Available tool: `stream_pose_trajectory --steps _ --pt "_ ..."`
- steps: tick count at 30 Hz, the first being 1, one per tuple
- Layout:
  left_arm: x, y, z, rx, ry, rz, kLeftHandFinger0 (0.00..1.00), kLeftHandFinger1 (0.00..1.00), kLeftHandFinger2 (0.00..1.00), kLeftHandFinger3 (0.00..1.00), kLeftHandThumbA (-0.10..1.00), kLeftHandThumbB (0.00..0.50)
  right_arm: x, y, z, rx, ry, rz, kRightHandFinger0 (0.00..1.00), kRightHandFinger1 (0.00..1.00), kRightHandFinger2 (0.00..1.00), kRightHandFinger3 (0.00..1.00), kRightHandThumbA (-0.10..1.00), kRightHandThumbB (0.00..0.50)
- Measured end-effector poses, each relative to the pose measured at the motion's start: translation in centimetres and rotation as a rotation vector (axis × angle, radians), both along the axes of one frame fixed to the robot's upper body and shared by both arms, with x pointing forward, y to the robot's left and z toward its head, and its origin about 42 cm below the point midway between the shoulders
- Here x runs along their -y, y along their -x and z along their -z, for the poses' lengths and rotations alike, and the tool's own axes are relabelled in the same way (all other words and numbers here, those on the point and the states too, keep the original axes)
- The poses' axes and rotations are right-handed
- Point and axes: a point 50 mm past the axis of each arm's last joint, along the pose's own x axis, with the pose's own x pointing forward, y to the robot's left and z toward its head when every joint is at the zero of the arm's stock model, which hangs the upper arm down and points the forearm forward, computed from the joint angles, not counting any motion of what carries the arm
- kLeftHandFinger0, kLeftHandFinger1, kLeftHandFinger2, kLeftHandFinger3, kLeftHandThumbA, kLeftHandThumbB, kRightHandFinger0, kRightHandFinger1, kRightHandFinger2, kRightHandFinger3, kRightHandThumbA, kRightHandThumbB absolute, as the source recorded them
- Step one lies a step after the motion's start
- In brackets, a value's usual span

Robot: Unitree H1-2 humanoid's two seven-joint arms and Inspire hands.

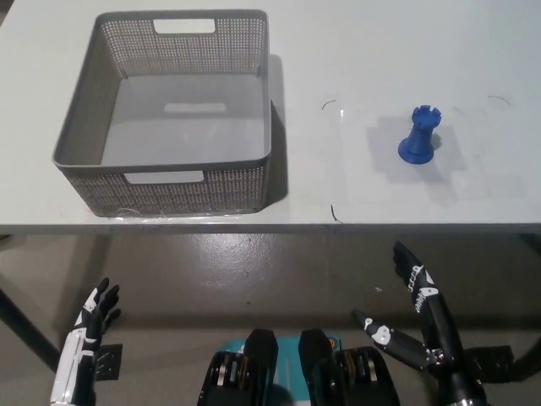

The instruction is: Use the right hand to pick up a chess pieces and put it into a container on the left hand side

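Looking at the table (473, 51), I take the grey basket (254, 178) as my landmark. The blue chess piece (418, 135), a rook, stands upright on the table well to the right of the basket, with free surface all around it. The basket is empty as far as I can see through its open top.

My right hand (414, 317) is below the table edge, lower than the basket and to its right, with the fingers spread wide and holding nothing. The left hand (91, 326) rests low, below the left corner of the basket; its fingers seem apart too, and it is empty.

The step in hand, I judge, is the reach toward the rook. To do it well I would first lift the right hand above the table edge, then bring it over the piece. I would keep the fingers wide until they are on both sides of the narrow middle of the rook. The piece is light and tall, so a side touch could tip it; closing should be slow and centred.
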Motion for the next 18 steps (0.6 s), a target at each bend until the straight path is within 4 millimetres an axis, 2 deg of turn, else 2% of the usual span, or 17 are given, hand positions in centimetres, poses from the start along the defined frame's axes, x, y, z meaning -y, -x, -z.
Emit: stream_pose_trajectory --steps 3,7,9,11,13,18 --pt "0.0 -0.1 0.0 0.005 0.000 0.002 1.00 1.00 1.00 1.00 1.00 0.053 0.1 0.0 0.0 0.002 -0.002 0.004 1.00 1.00 1.00 1.00 0.87 0.073" --pt "-0.1 0.4 0.2 0.002 0.001 0.003 1.00 1.00 1.00 1.00 1.00 0.050 0.2 0.5 -0.3 0.013 0.008 0.017 1.00 1.00 1.00 1.00 0.88 0.142" --pt "-0.2 0.8 0.4 -0.006 0.004 0.002 1.00 1.00 1.00 1.00 1.00 0.060 0.3 0.9 -0.4 0.022 0.013 0.028 1.00 1.00 1.00 1.00 0.86 0.138" --pt "-0.2 1.1 0.6 -0.012 0.005 0.001 1.00 1.00 1.00 1.00 1.00 0.066 0.4 1.1 -0.7 0.034 0.020 0.041 1.00 1.00 1.00 1.00 0.84 0.164" --pt "-0.2 1.1 0.6 -0.010 0.006 0.001 1.00 1.00 1.00 1.00 1.00 0.081 0.6 1.0 -1.1 0.054 0.028 0.059 1.00 1.00 1.00 1.00 0.83 0.182" --pt "-0.2 1.2 0.9 -0.012 0.014 0.003 1.00 1.00 1.00 1.00 1.00 0.083 1.4 0.4 -3.4 0.146 0.050 0.113 1.00 1.00 1.00 1.00 0.84 0.219"
